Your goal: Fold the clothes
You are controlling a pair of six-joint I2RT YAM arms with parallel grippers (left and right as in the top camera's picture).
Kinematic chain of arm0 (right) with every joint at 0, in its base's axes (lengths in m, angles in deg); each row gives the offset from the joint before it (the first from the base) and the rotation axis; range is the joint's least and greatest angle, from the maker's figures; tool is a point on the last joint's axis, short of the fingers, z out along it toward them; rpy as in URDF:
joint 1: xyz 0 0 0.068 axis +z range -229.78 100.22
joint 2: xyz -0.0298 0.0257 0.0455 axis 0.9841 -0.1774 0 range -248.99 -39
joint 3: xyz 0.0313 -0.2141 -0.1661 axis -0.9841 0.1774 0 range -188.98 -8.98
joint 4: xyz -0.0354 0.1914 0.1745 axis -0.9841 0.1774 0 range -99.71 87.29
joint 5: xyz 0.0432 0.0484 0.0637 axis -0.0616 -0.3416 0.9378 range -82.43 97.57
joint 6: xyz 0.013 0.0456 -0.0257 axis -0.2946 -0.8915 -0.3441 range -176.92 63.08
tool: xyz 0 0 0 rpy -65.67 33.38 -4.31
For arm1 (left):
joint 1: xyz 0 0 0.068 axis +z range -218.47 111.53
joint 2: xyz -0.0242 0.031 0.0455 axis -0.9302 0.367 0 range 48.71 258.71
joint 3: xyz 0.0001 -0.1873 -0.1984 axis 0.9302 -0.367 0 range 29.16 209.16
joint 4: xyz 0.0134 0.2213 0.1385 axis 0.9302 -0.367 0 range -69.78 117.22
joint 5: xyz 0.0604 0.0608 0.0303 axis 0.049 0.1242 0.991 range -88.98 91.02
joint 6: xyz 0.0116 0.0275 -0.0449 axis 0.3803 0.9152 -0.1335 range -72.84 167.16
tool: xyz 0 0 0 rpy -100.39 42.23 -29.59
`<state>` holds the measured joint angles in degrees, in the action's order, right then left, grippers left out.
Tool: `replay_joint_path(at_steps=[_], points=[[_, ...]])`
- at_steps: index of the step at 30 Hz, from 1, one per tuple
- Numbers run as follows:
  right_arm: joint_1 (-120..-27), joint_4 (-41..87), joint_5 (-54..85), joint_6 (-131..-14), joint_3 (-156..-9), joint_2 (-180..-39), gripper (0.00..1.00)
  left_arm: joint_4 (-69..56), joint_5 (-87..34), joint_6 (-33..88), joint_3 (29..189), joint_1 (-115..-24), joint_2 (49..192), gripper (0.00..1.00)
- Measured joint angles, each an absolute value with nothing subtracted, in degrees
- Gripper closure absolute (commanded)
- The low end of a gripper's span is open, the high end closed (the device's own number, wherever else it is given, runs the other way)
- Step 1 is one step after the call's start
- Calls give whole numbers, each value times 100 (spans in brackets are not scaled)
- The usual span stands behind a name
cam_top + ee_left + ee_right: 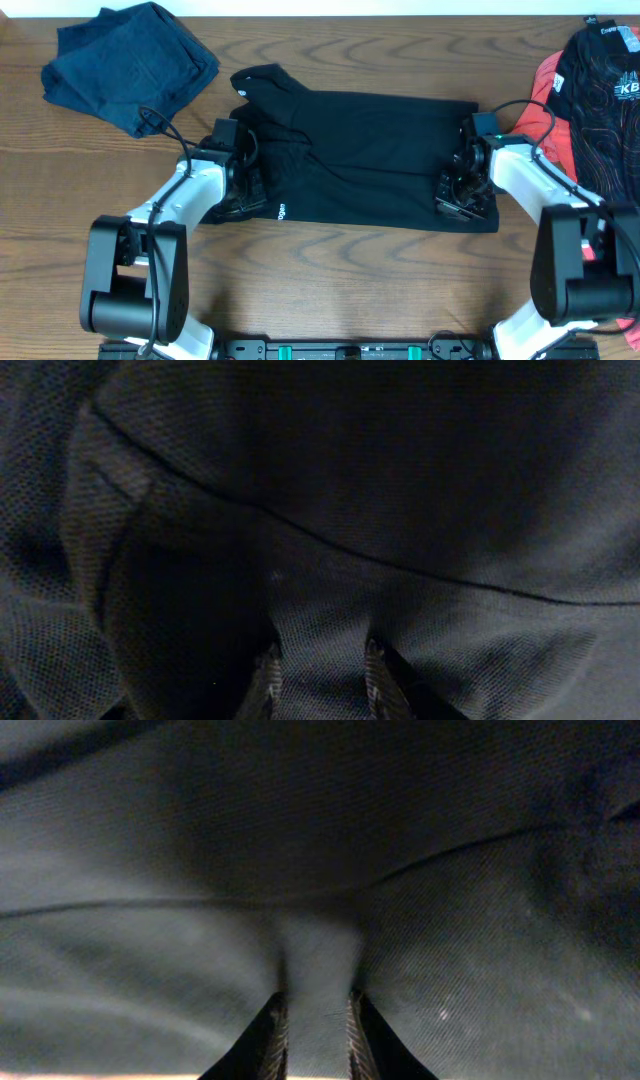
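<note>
A navy garment [130,62] lies crumpled at the table's [350,285] far-left corner. Just right of it, the left gripper [320,672] presses down on the left end of the black garment [370,150], part open over a fold of its cloth. That garment lies spread flat across the middle of the table, a small white logo [281,211] at its near hem. At its right end the right gripper [313,1025] is closing on a raised ridge of the fabric. At the far-right edge a red-lined black garment [605,90] rests on a coral-pink garment [545,95].
</note>
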<state>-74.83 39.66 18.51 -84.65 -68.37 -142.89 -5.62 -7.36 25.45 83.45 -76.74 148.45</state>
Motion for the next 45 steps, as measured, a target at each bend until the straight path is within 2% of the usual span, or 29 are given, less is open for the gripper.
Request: replay_joint_path(at_steps=[6,9,13,18,23,26,29,33,35,36,38,39,40,43,44,45], points=[[-7483,3979,1787,-8648,-6905,-14423,84,-816,-762,2626,8441,-7350,14924,70],[-7483,4007,1757,-8786,-6936,-14451,86,-1019,-760,2639,8445,-7138,14928,75],[-7483,4020,1713,-8961,-6942,-14460,89,-1465,-756,2643,8454,-6959,14946,75],[-7483,4044,1645,-9193,-6953,-14464,92,-2068,-753,2525,8445,-6935,15003,87],[-7483,4160,1578,-9389,-6980,-14486,97,-2582,-751,2403,8408,-6931,15071,88],[-7483,4291,1484,-9630,-7012,-14508,97,-2767,-714,2339,8380,-6931,15077,94],[-7483,4538,1278,-9912,-7006,-14512,98,-2879,-677,2302,8377,-6926,15081,94],[-7487,4757,1031,-10117,-6958,-14497,97,-2999,-631,2267,8355,-6926,14990,94],[-7511,4829,872,-10176,-6886,-14374,91,-3036,-598,2247,8323,-6926,14751,94],[-7522,4853,802,-10170,-6844,-14276,81,-3058,-583,2232,8307,-6924,14568,93],[-7540,4873,681,-10106,-6802,-13935,20,-3078,-563,2219,8307,-6922,14150,83],[-7538,4873,660,-10041,-6802,-13745,7,-3078,-557,2206,8307,-6922,13949,74],[-7538,4868,644,-9973,-6802,-13513,1,-3076,-537,2228,8307,-6920,13718,71],[-7538,4818,598,-9739,-6807,-12772,1,-2986,-502,2158,8312,-6920,13095,12],[-7538,4768,585,-9693,-6807,-12595,1,-2912,-496,2169,8316,-6920,12959,0],[-7538,4678,583,-9645,-6807,-12416,1,-2818,-496,2167,8327,-6920,12830,2]])
